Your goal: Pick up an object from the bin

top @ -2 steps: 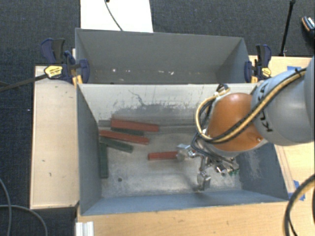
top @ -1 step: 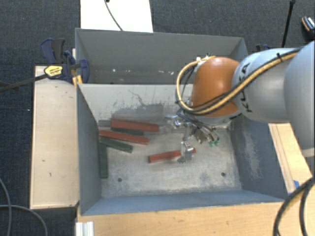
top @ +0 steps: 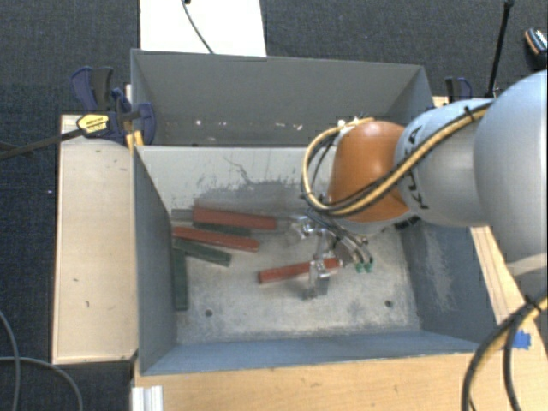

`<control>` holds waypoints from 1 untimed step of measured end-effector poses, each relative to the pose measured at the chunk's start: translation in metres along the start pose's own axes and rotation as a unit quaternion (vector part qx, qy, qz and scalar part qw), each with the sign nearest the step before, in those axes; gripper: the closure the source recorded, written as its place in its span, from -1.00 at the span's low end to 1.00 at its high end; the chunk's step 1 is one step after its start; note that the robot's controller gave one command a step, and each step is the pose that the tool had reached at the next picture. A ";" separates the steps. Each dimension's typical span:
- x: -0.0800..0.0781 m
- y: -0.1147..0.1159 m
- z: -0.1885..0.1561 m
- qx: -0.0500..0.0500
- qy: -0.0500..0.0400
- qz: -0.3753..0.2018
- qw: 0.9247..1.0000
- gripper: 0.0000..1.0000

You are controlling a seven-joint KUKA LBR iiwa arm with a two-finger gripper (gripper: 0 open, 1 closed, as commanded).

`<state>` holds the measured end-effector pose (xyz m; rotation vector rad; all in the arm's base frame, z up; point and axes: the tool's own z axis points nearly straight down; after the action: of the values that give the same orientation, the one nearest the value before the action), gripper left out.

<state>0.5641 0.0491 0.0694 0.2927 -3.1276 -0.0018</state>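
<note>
1. Red-brown bar (top: 281, 273): it lies alone on the floor of the bin (top: 274, 92), a little right of the middle, almost level from left to right in the camera view.
2. The gripper (top: 318, 279) is low over the right end of this red-brown bar and looks to be touching it. I cannot tell whether the gripper is clenched or released, because the orange cover (top: 364, 174) and the wrist hide much of it.
3. Handling, as I judge it: the bar looks stiff, straight and light, like a wooden or plastic stick. It should not bend or break. Its faces look smooth, so it may slip or swing down if it is taken only at one end.
4. Where to hold: across the narrow width. A place nearer the middle would be safer than the far right end.
5. What the bin holds: to the left, well apart from the gripper, lie two other red-brown bars (top: 233, 220) and three dark green bars (top: 204, 255), close together in a loose group. The floor near the front wall is bare.
</note>
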 end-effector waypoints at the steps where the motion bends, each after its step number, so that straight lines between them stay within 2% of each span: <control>1: -0.001 0.000 -0.001 0.000 -0.001 -0.002 1.000 -1.00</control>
<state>0.5648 0.0491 0.0700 0.3004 -3.1286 -0.0006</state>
